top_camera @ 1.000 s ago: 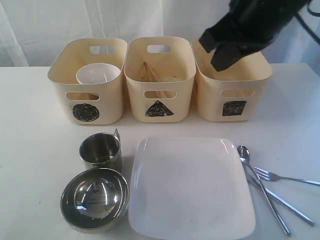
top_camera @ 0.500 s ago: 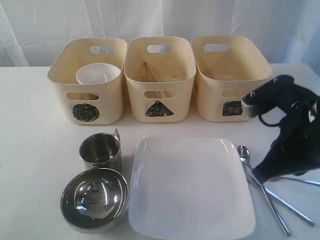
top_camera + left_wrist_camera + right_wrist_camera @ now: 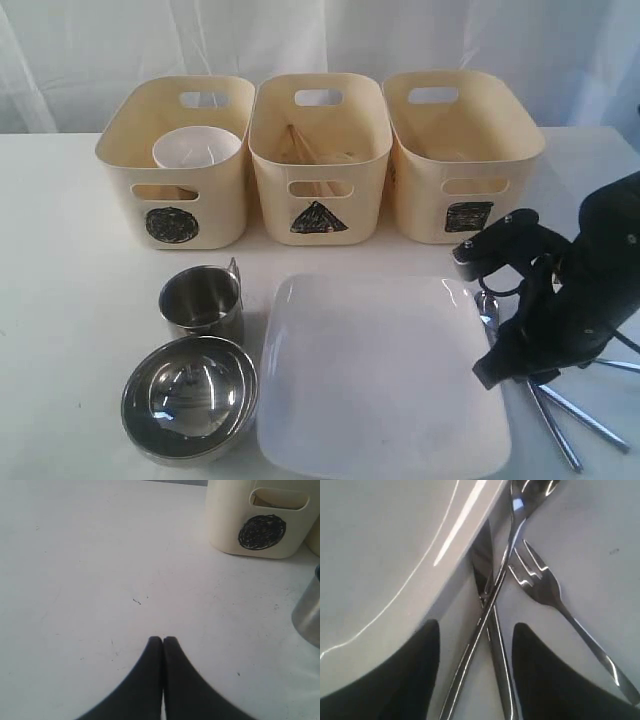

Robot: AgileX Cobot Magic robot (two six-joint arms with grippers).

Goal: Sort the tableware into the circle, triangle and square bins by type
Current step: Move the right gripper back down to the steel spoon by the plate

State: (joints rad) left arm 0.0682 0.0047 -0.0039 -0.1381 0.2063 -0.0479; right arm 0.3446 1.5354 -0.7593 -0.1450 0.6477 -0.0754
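Exterior: right gripper point(image 3: 505, 372) sits low over the steel cutlery point(image 3: 560, 420), hard against the right edge of the large white square plate point(image 3: 380, 380), with the square bin point(image 3: 462, 160) well beyond it across open table point(image 3: 580, 175). Left wrist: left gripper point(image 3: 163, 641) is clamped shut on nothing, bare table all round, circle bin point(image 3: 260, 525) ahead. Right wrist: jaws are spread and empty, straddling the crossed spoon point(image 3: 465, 665) and knife point(image 3: 482, 560), with the fork point(image 3: 545, 582) just outside one finger and the plate rim tight by the other.

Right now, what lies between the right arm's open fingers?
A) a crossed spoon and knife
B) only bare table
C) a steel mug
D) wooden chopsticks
A: the right wrist view shows the spoon and knife crossing between the spread fingers, beside the white plate.
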